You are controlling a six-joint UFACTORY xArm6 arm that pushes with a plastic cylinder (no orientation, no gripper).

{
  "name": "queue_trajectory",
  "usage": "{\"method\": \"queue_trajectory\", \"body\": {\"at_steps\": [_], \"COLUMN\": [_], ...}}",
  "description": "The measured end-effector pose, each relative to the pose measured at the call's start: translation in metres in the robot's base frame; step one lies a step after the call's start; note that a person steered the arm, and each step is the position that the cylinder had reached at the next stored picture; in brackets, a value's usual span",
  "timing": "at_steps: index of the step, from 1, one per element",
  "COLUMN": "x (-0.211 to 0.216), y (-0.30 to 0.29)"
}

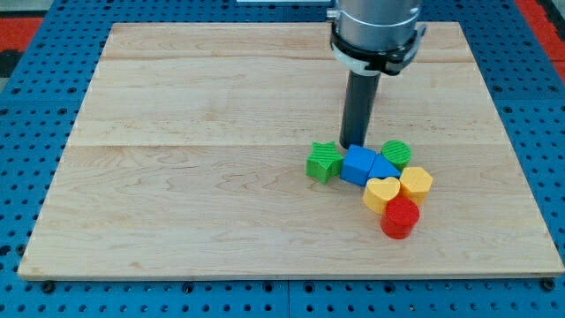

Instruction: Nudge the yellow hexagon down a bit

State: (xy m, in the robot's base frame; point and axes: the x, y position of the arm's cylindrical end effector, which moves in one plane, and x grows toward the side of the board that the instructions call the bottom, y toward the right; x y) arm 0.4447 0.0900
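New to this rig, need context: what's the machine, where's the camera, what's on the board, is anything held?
This is a single robot arm. It has no grasping tool; it ends in a straight dark rod that only pushes things along the surface. Nothing is held.

There is one picture, from a camera looking down at an angle onto a wooden board on a blue pegboard. Where the camera is mounted is not on record.

The blocks sit in a cluster at the view's lower right: a green star, a blue cube, a blue triangular block, a green round block, a yellow heart, the yellow hexagon and a red cylinder.

My tip stands at the blue cube's top edge, up and to the view's left of the yellow hexagon, not touching it.
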Motion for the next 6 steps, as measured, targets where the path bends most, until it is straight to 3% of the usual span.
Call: {"method": "queue_trajectory", "body": {"at_steps": [1, 3, 4, 5, 6], "x": [0.009, -0.039, -0.01, 0.048, 0.061], "y": [0.002, 0.038, 0.113, 0.106, 0.09]}}
